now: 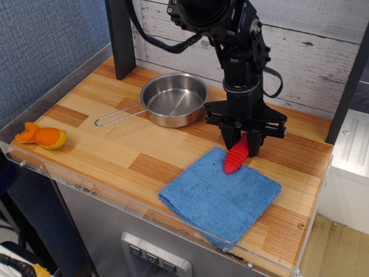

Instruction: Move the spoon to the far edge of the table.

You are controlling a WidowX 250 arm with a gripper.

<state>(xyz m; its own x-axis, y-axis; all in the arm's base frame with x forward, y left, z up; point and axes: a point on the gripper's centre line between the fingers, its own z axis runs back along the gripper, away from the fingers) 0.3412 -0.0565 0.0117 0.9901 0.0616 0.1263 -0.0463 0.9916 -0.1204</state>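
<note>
The spoon's ribbed red handle sticks out below my gripper, its lower end over the far corner of a blue cloth. The spoon's silver bowl is hidden behind the gripper. The black fingers are closed tight on the upper part of the red handle. The gripper stands upright at the right-hand back part of the butcher-block table.
A steel pan with a wire handle sits at the back middle. An orange plush toy lies at the left front corner. A black post stands at the back left. A clear acrylic rim runs along the front edge.
</note>
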